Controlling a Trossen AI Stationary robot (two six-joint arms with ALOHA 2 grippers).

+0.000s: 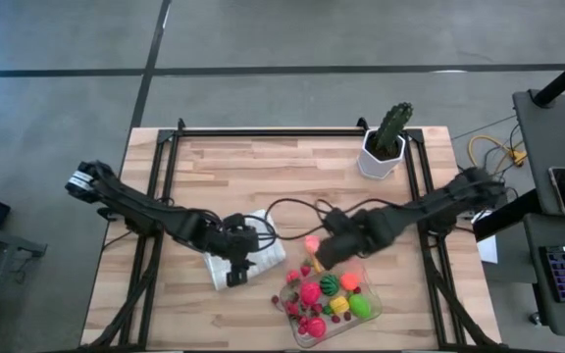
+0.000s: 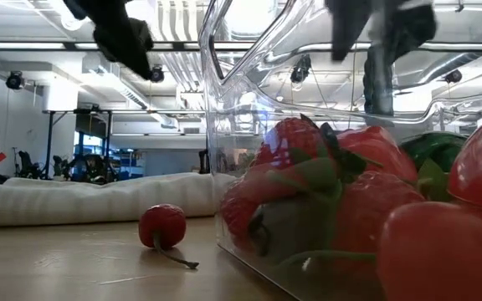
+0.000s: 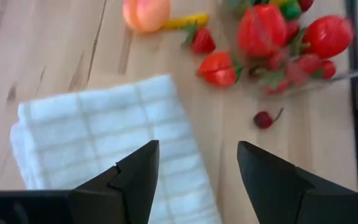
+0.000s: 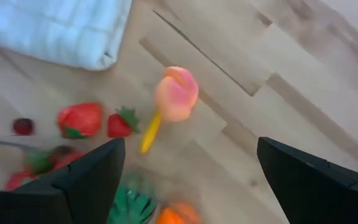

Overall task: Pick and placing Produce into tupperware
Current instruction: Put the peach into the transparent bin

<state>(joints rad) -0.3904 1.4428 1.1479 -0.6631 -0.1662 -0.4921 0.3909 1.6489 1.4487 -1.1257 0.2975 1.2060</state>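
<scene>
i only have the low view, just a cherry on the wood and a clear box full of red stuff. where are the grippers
Observer: The left gripper hangs over the folded white cloth, open and empty.
Operator: and the right one
Observer: The right gripper is open above a peach lying on the table, outside the tupperware.
Operator: anything else loose
Observer: Two strawberries and a thin yellow piece lie beside the peach.
</scene>
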